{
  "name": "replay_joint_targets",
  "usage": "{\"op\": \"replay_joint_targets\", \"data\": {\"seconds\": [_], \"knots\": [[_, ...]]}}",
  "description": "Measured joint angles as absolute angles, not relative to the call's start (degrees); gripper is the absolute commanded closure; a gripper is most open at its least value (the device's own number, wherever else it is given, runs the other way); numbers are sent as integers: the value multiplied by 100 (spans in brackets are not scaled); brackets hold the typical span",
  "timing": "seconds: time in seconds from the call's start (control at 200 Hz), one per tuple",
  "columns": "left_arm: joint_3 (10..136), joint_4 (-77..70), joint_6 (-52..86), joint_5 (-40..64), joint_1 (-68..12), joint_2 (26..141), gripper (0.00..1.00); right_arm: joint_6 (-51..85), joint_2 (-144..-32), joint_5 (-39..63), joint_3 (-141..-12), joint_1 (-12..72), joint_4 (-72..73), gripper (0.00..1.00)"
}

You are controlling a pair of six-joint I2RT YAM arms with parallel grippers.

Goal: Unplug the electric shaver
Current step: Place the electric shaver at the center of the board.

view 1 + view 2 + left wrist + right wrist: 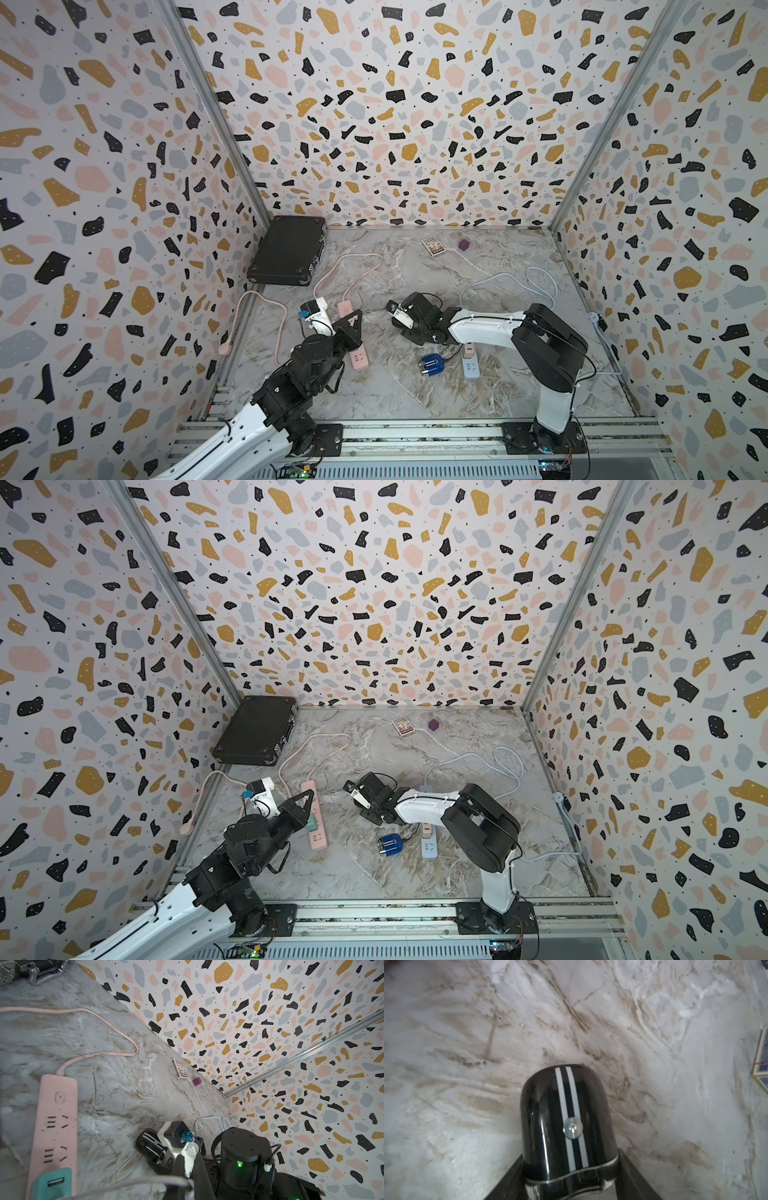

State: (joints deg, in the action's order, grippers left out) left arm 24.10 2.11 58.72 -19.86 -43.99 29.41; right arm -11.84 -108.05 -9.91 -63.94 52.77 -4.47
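Observation:
The electric shaver (569, 1122) is glossy black with two white stripes and a round silver button. My right gripper (571, 1169) is shut on its lower end, holding it just above the marble table top. The shaver (150, 1146) also shows in the left wrist view, under the right wrist's camera mount. My left gripper (190, 1162) is shut on a thin grey cable (124, 1186), which arcs in from beside the teal USB adapter (52, 1183) on the pink power strip (56, 1118). No cable shows entering the shaver. In both top views the left gripper (355, 318) (307, 798) points at the right gripper (399, 328).
A blue shaver-like device (431, 365) lies by a pale blue power strip (470, 368) under the right arm. A black case (289, 249) lies flat in the back left corner. A card box (432, 246) and a purple cube (464, 245) sit near the back wall. Pink cord (353, 259) and grey cord (536, 282) loop over the table.

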Motion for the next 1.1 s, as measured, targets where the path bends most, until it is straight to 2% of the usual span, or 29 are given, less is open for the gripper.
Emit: {"op": "replay_joint_targets", "data": {"seconds": [0.295,0.526,0.731,0.916,1.101], "knots": [[2401,248,5907,-1938,-4399,2952,100,-1131,-11177,-923,-6897,5164,-646,75],[2386,172,5944,-1798,-4399,3124,100,-1116,-11314,-832,-7091,4995,-714,51],[2386,301,6053,-1638,-4399,3181,100,-1090,-11325,-670,-7111,4880,-725,39],[2386,296,6108,-1570,-4399,3188,100,-1087,-11325,-377,-7113,4840,-764,33],[2370,158,6132,-1470,-4399,3437,99,-1044,-11314,-3,-7168,4816,-987,30]]}}
